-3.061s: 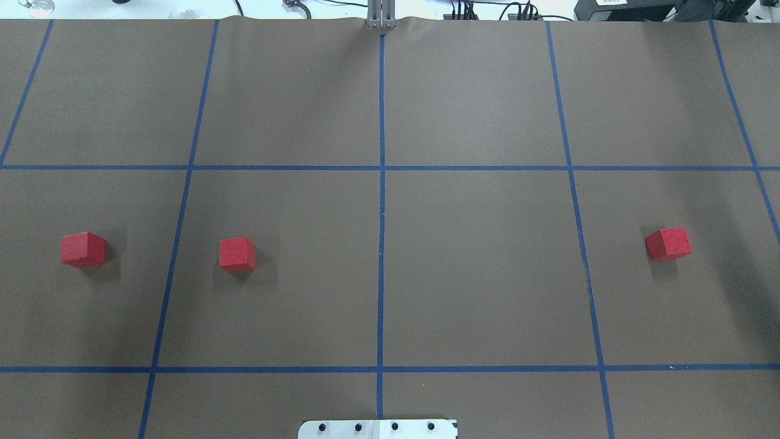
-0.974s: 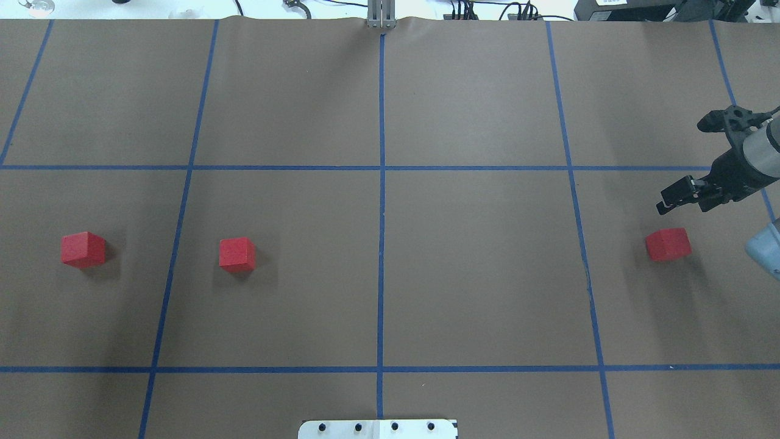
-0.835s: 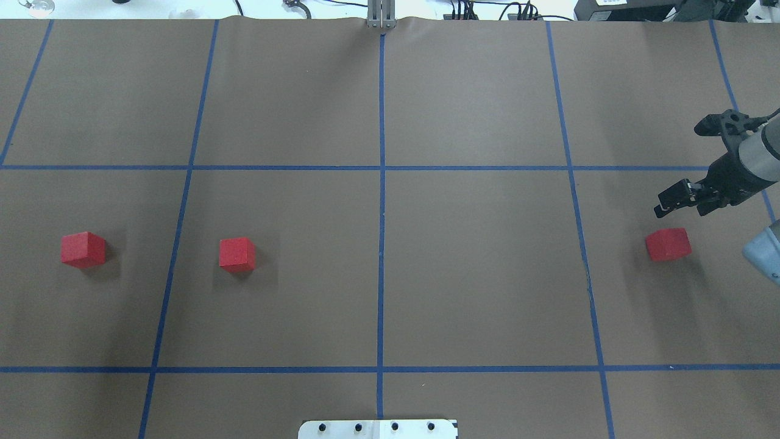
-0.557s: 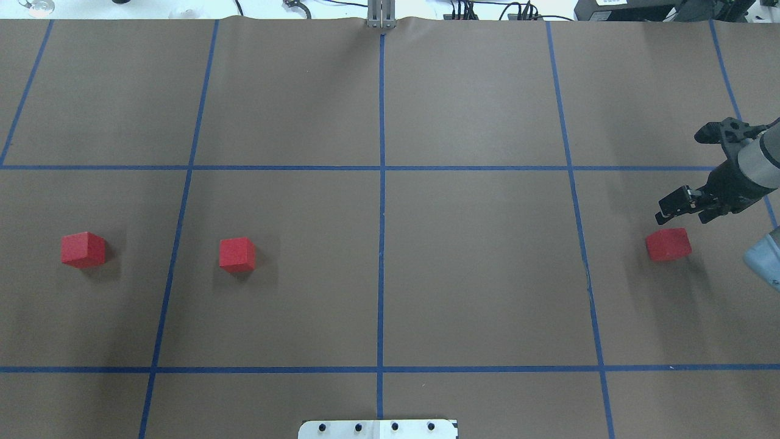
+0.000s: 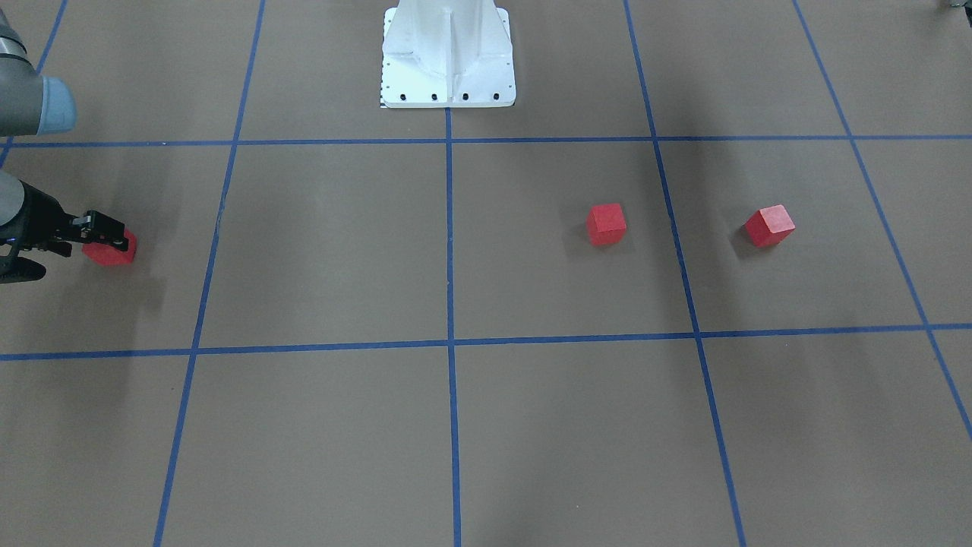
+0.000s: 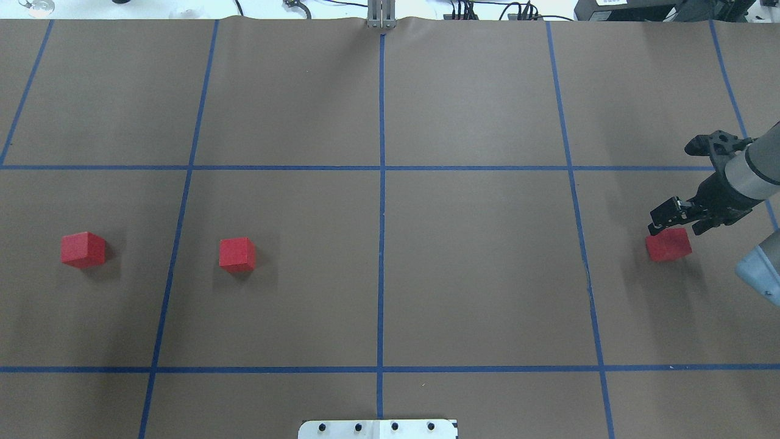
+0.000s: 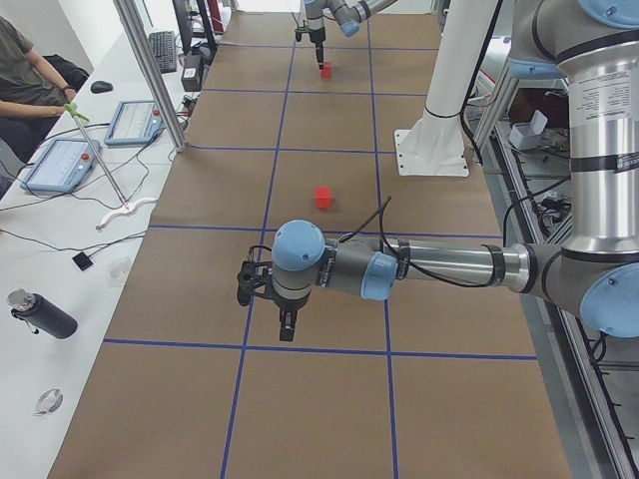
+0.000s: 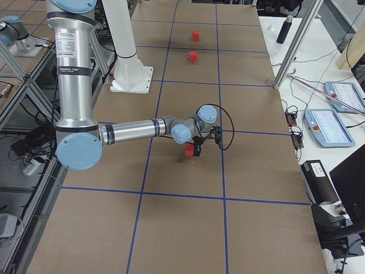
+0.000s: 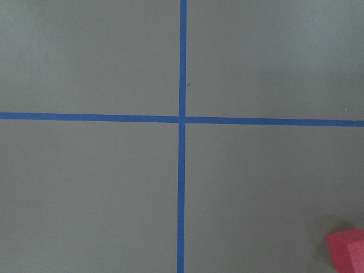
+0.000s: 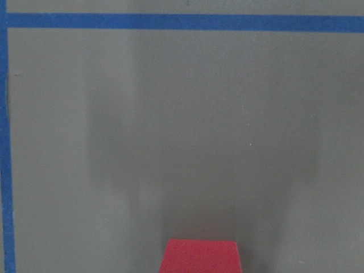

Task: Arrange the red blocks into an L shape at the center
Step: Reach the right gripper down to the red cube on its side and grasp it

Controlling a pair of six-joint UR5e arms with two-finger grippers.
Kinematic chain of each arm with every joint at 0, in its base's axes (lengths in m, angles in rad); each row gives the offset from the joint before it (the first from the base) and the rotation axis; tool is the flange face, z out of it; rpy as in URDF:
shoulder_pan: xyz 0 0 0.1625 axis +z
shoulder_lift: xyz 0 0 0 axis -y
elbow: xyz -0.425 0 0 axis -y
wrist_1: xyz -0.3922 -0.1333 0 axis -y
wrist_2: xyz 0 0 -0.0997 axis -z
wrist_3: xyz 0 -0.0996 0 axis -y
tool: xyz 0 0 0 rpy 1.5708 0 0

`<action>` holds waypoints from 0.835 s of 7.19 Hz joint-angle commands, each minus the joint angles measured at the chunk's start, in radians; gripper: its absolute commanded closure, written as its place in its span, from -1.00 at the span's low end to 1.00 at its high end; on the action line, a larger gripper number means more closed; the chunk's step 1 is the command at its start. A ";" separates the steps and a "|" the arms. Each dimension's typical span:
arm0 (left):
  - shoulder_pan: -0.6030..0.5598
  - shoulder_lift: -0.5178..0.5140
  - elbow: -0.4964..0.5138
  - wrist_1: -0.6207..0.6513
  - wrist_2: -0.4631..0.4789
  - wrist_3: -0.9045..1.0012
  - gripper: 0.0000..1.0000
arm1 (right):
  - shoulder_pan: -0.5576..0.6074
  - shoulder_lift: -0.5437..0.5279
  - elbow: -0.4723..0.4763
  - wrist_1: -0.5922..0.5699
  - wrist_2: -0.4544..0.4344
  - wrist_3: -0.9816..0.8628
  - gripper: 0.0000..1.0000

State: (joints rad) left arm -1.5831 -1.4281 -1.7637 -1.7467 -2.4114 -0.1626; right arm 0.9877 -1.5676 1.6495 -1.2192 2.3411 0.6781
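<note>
Three red blocks lie on the brown table. In the overhead view the left block [image 6: 83,250] and the middle-left block [image 6: 237,254] sit left of the center [image 6: 475,268], and the right block [image 6: 668,244] sits far right. My right gripper [image 6: 674,230] hovers just above the right block [image 5: 114,251], jaws open around it, not holding it. The right wrist view shows that block's top [image 10: 200,257] at the bottom edge. My left gripper [image 7: 287,329] hangs above the table's left end, empty, and I cannot tell whether it is open or closed. A block corner [image 9: 348,250] shows in the left wrist view.
The white robot base [image 6: 378,428] stands at the near middle edge. A metal post [image 6: 381,15] stands at the far edge. A side bench with tablets [image 7: 60,160], a bottle [image 7: 40,314] and a seated operator runs along the far side.
My right arm came in from the right edge and moved down and left until the gripper hangs over the right block. The blocks have not moved.
</note>
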 commanded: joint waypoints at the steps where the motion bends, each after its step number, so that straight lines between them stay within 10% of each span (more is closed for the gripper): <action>1: 0.000 0.000 0.000 -0.001 0.000 0.002 -1.00 | -0.030 -0.009 0.001 0.003 -0.008 0.008 -0.93; 2: -0.001 0.000 -0.003 -0.001 0.000 0.000 -1.00 | -0.041 -0.009 0.001 0.003 -0.020 0.008 -0.75; 5: -0.001 0.002 -0.013 -0.001 -0.002 0.000 -1.00 | -0.038 -0.028 0.013 0.006 -0.020 0.008 1.00; 6: -0.001 0.002 -0.017 -0.001 -0.002 -0.001 -1.00 | -0.038 -0.028 0.030 0.006 -0.020 0.008 1.00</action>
State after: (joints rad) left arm -1.5841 -1.4268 -1.7762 -1.7472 -2.4129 -0.1629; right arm 0.9491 -1.5937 1.6627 -1.2136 2.3211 0.6857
